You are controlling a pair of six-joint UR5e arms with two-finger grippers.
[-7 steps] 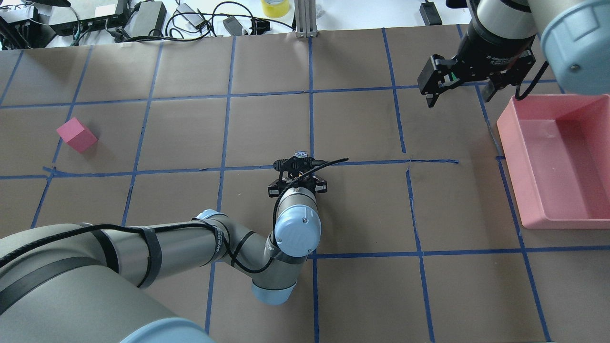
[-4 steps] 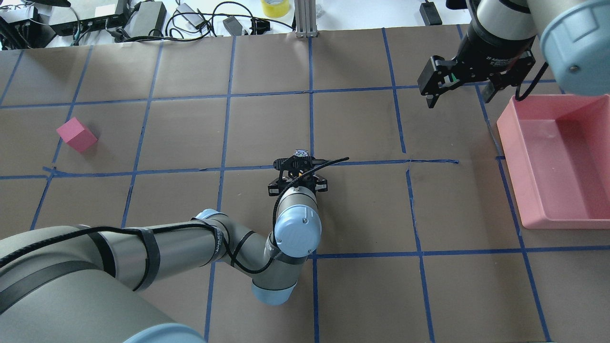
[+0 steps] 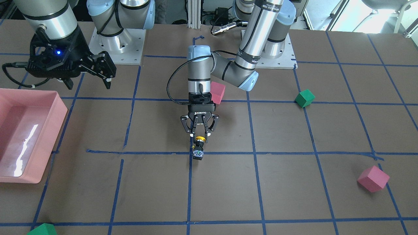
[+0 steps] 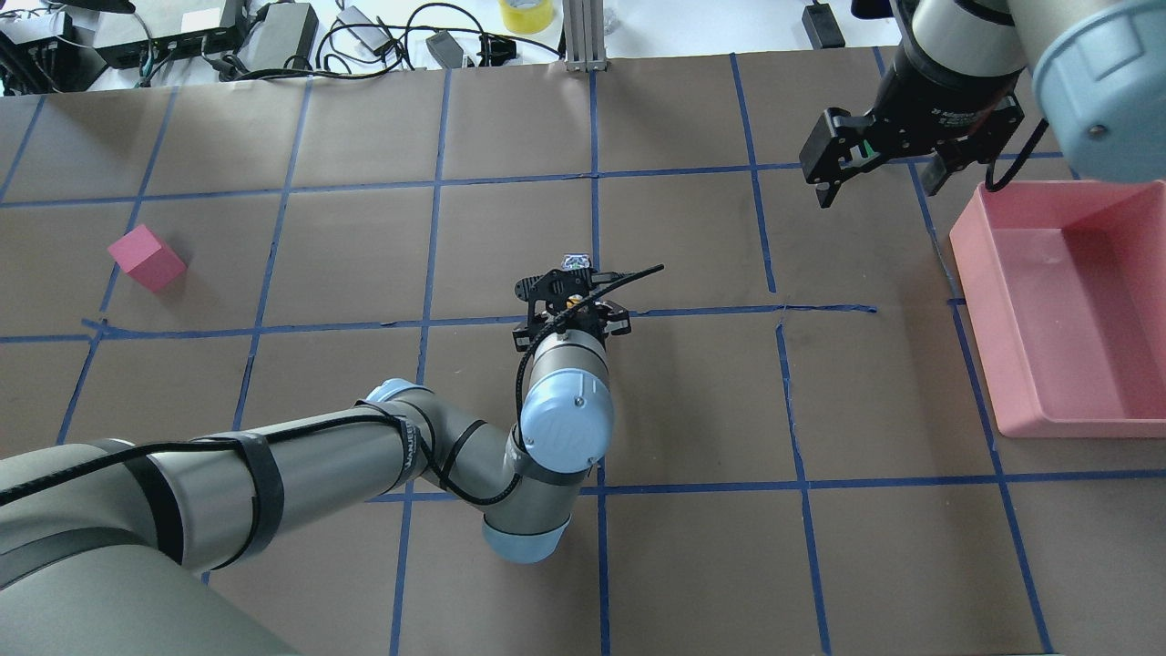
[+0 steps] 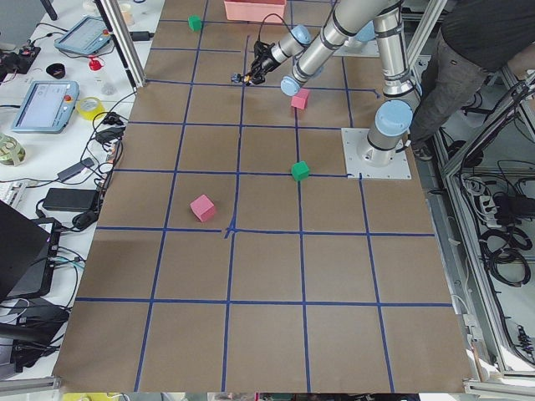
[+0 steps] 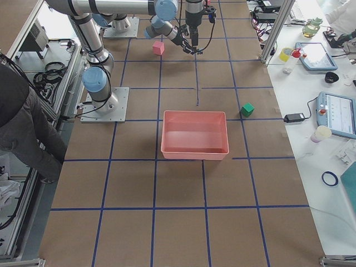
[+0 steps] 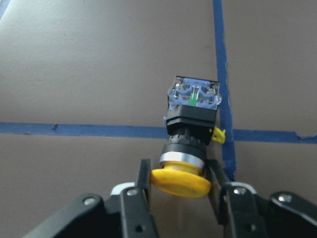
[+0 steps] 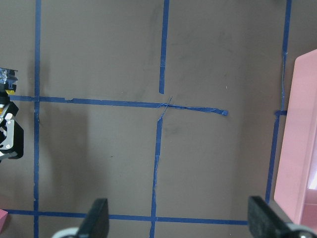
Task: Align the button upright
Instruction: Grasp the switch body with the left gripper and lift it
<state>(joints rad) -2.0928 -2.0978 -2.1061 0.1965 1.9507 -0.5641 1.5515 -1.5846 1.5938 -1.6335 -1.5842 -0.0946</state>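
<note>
The button (image 7: 190, 139) has a yellow cap, a black body and a clear bluish base block. My left gripper (image 7: 179, 181) is shut on the yellow cap, with the base pointing away from it toward the table. In the front view the button (image 3: 198, 148) hangs below the left gripper (image 3: 200, 136), over a blue tape crossing. I cannot tell whether its base touches the table. In the overhead view the button (image 4: 576, 264) shows just beyond the left gripper (image 4: 570, 290). My right gripper (image 4: 879, 180) is open and empty, high beside the pink tray.
A pink tray (image 4: 970, 255) stands at the right edge. A pink cube (image 4: 146, 258) lies far left. In the front view another pink cube (image 3: 217, 92) sits behind the left wrist. A green cube (image 3: 304, 98) and a second green cube (image 3: 42, 230) lie further off.
My left gripper, still shut on the button, has risen a little, carrying the button with it. The right arm has barely moved.
</note>
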